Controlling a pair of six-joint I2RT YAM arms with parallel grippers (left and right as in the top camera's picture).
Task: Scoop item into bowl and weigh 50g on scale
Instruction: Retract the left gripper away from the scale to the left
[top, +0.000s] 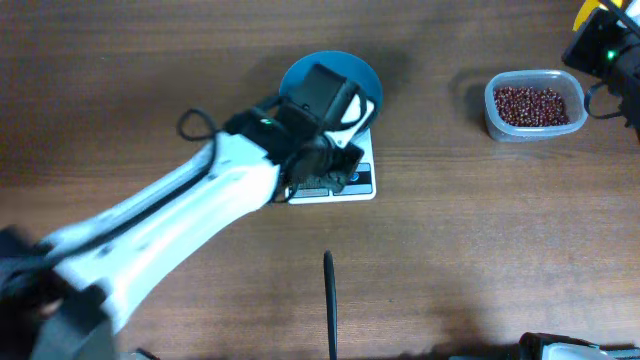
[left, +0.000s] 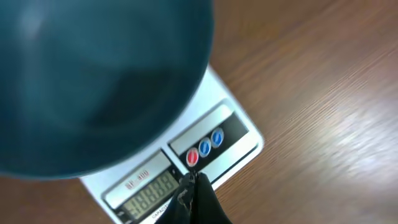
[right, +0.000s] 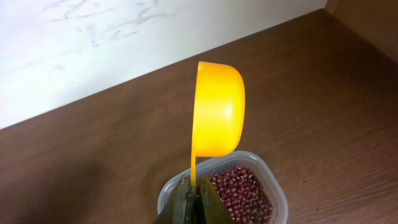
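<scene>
Showing left gripper (left: 191, 178) closed beside scale (left: 212, 104), right gripper (right: 196, 184) clamping yellow scoop (right: 217, 109) near beans (right: 239, 193)

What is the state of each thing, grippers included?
White square digital scale: display unreadable.
Bright blue round plastic bowl: on scale, looks empty.
Clear plastic tub: holds reddish-brown beans.
Orange plastic scoop: held, near tub.
Left gripper: shut, beside red button.
Right gripper: shut on scoop.
</scene>
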